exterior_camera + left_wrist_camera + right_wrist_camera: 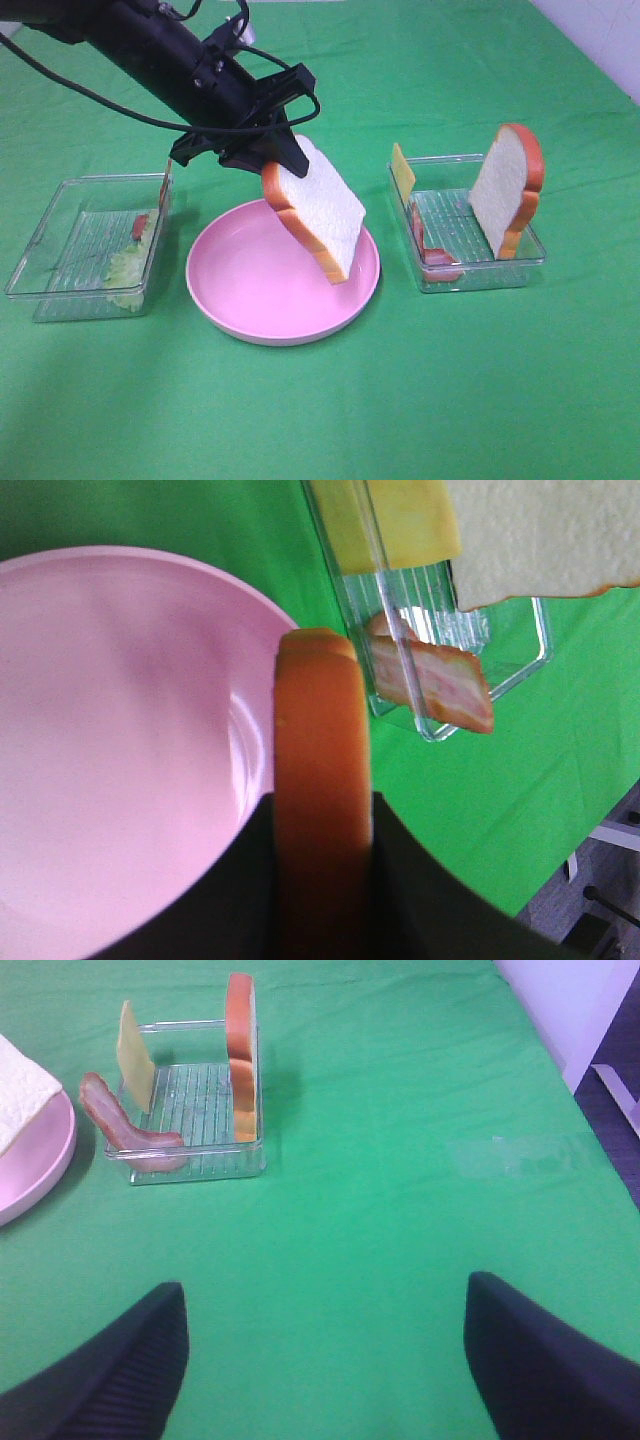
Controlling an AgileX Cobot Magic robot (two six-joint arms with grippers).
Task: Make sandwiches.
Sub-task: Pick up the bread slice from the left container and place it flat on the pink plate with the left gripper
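My left gripper (275,160) is shut on a white bread slice (318,215) with orange-brown crust. The slice hangs tilted over the pink plate (230,318), its lower corner close to the plate's right side. In the left wrist view the crust (320,760) sits clamped between the dark fingers (225,900). A second bread slice (508,190) stands upright in the right clear tray (480,272), with a yellow cheese slice (402,172) and bacon (432,255). My right gripper (320,1360) is open over bare green cloth, away from that tray (190,1165).
A clear tray (60,255) on the left holds pale green lettuce (128,270) and a bacon strip (140,225). Green cloth covers the table. The table's edge and the floor show at the far right (610,1050).
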